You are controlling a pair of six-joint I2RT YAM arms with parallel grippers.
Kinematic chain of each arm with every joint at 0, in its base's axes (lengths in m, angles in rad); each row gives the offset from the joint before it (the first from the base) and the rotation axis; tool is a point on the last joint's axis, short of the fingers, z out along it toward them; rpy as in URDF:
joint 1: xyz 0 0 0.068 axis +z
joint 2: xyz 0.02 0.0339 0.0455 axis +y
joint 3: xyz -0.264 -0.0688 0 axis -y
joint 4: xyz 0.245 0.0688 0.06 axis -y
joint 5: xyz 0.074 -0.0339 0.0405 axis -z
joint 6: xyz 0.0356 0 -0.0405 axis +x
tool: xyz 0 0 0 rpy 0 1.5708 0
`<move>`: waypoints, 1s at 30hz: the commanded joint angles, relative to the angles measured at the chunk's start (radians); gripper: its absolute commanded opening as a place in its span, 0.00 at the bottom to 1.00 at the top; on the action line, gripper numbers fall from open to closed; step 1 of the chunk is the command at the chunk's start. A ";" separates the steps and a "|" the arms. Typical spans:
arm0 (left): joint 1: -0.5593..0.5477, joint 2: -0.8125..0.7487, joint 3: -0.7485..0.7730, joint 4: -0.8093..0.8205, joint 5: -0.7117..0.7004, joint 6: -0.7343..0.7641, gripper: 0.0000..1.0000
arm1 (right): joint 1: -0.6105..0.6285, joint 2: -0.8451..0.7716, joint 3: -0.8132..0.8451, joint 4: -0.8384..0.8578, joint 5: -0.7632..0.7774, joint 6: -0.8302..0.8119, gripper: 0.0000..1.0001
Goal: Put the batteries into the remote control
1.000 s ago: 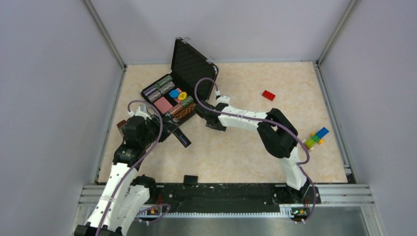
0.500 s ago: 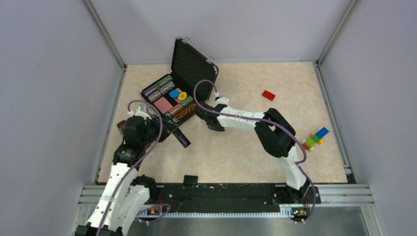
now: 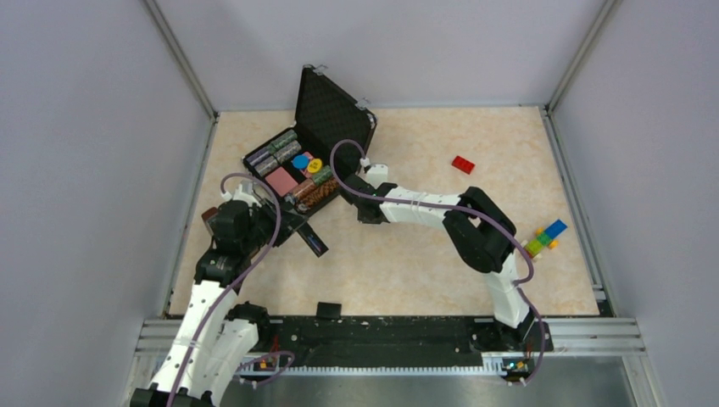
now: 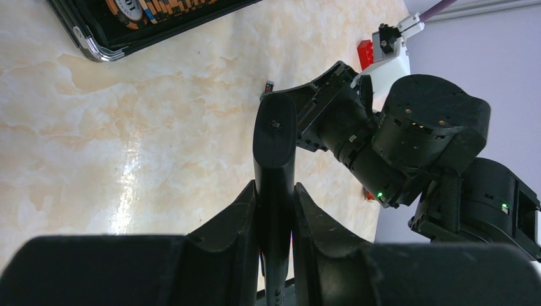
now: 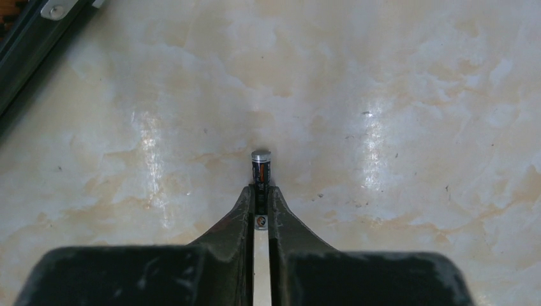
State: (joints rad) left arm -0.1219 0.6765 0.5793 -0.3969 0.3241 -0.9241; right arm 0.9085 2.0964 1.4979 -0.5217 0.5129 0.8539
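**Top external.** The left gripper (image 3: 294, 227) holds the remote control (image 3: 314, 241) in the left half of the counter, just in front of the open case (image 3: 326, 114). The right gripper (image 3: 363, 212) sits just beside it, toward the centre. No battery can be made out at this scale. No writing is legible.

**Left wrist.** The fingers are pressed onto the remote's long sides and it is seen edge-on. The battery recess is not visible, so whether it faces the right arm cannot be confirmed. The arms are close, so contact could knock the remote askew. Markings on a chip in the case are too blurred to read.

**Right wrist.** The jaws pinch one battery (image 5: 260, 168) by its rear end, on the bare counter. With so short a hold it could pivot or slip on insertion, and polarity could be mistaken. Its label shows orange marks, unreadable. The second battery is not seen.
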 commanded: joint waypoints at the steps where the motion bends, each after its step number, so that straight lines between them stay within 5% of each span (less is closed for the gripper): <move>1: 0.008 0.012 0.031 0.031 0.028 0.022 0.00 | -0.007 -0.015 -0.061 0.021 -0.108 -0.083 0.00; 11: 0.008 0.096 0.018 0.083 0.233 0.135 0.00 | -0.028 -0.347 -0.269 0.165 -0.442 -0.292 0.00; 19: -0.006 0.305 -0.009 0.356 0.578 0.039 0.00 | -0.029 -0.662 -0.327 0.068 -0.641 -0.321 0.00; 30: -0.156 0.409 -0.046 0.748 0.534 -0.178 0.00 | -0.024 -0.821 -0.296 -0.015 -0.875 -0.161 0.00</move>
State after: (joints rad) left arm -0.2359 1.0706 0.5507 0.1070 0.8497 -1.0000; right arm 0.8871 1.2980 1.1778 -0.4843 -0.2474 0.6170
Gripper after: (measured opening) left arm 0.255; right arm 0.022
